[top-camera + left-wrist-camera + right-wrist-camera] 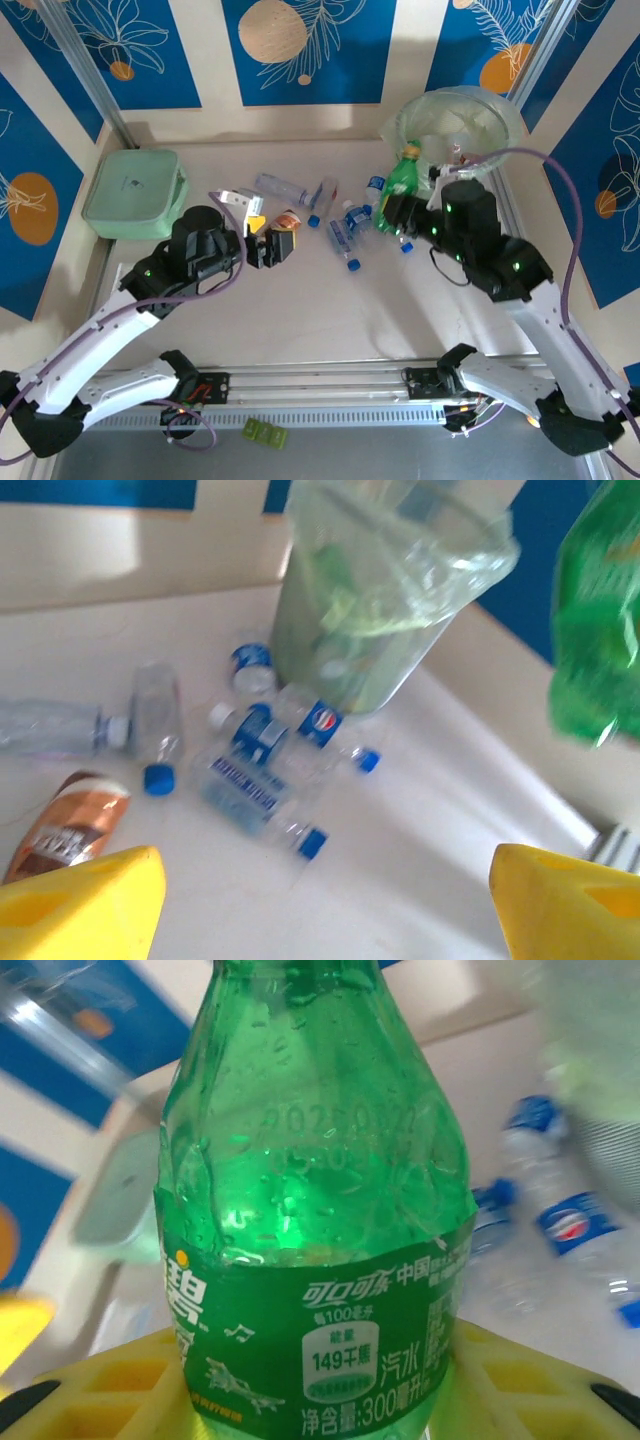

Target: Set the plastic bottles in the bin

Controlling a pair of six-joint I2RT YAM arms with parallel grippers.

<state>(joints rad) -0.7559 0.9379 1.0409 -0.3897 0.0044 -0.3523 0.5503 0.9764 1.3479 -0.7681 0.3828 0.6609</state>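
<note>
- The right gripper is clamping the green bottle by its lower body, with the neck pointing toward the bin just beside it, probably ready for tipping in.
- The left gripper is hanging wide open and empty, well apart from the bin.
- Clear bottles are lying near the bin's foot, and whatever is lying inside the bin is blurring together behind its cloudy wall.

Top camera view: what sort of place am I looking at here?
Probably a robotics lab test cell, not a home: two robot arms bolted to a metal rail, patterned blue panels walling it in, and plastic bottles strewn beside a lined bin.
</note>
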